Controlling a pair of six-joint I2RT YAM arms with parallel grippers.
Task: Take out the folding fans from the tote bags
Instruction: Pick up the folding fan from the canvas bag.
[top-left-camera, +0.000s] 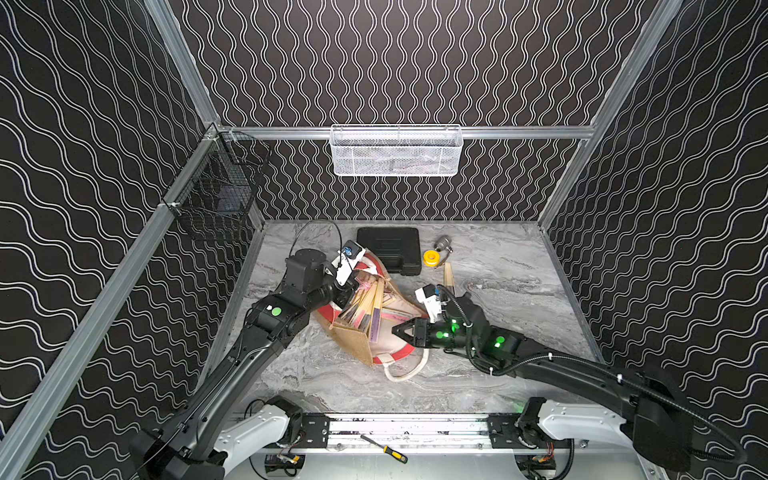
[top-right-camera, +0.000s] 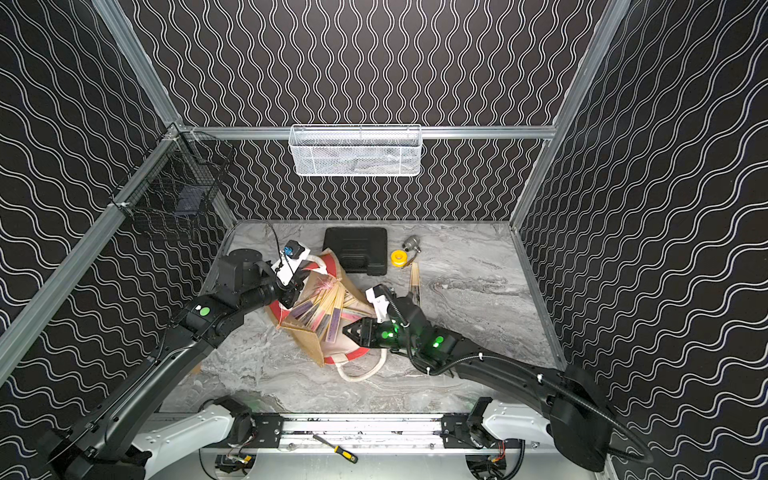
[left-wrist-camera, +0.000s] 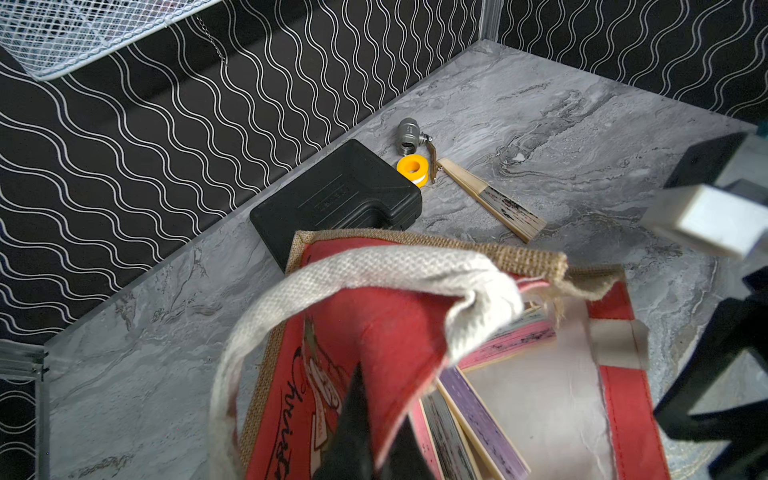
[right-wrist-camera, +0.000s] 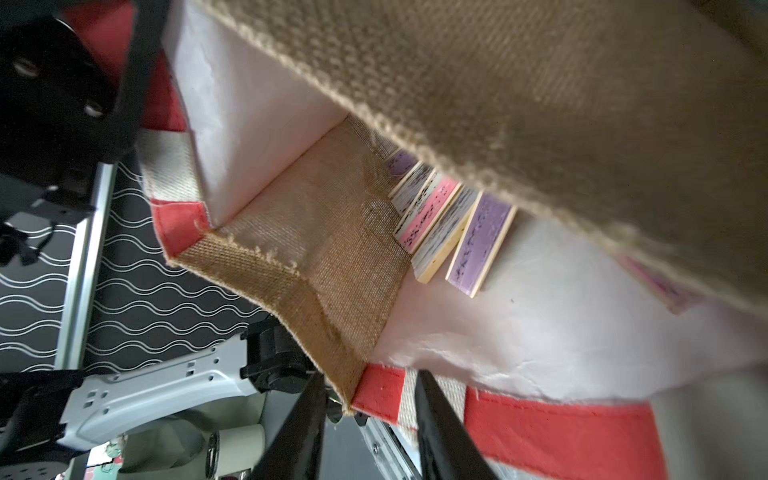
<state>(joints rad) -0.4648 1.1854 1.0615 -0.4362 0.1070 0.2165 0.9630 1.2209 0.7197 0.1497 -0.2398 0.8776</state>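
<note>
The tote bag (top-left-camera: 357, 345) (top-right-camera: 311, 349) lies on its side mid-table, its mouth toward the right arm. Several folding fans (top-left-camera: 365, 303) (top-right-camera: 328, 307) (right-wrist-camera: 478, 241) lie closed inside on the white lining, with purple, pink and dark pleats. Another fan (top-left-camera: 449, 276) (left-wrist-camera: 494, 201) rests on the table behind the bag. My left gripper (top-left-camera: 347, 291) (left-wrist-camera: 380, 411) is shut on the bag's red printed panel (left-wrist-camera: 374, 324) at the far rim. At the near rim my right gripper (top-left-camera: 395, 330) (right-wrist-camera: 371, 374) is partly open, the rim's red corner between its fingertips.
A flat black case (top-left-camera: 390, 249), a yellow tape roll (top-left-camera: 431, 257) and a metal valve (top-left-camera: 444, 243) sit behind the bag. A white mesh basket (top-left-camera: 395, 151) hangs on the back wall and a black wire basket (top-left-camera: 216, 195) on the left. A screwdriver (top-left-camera: 384, 449) lies on the front rail.
</note>
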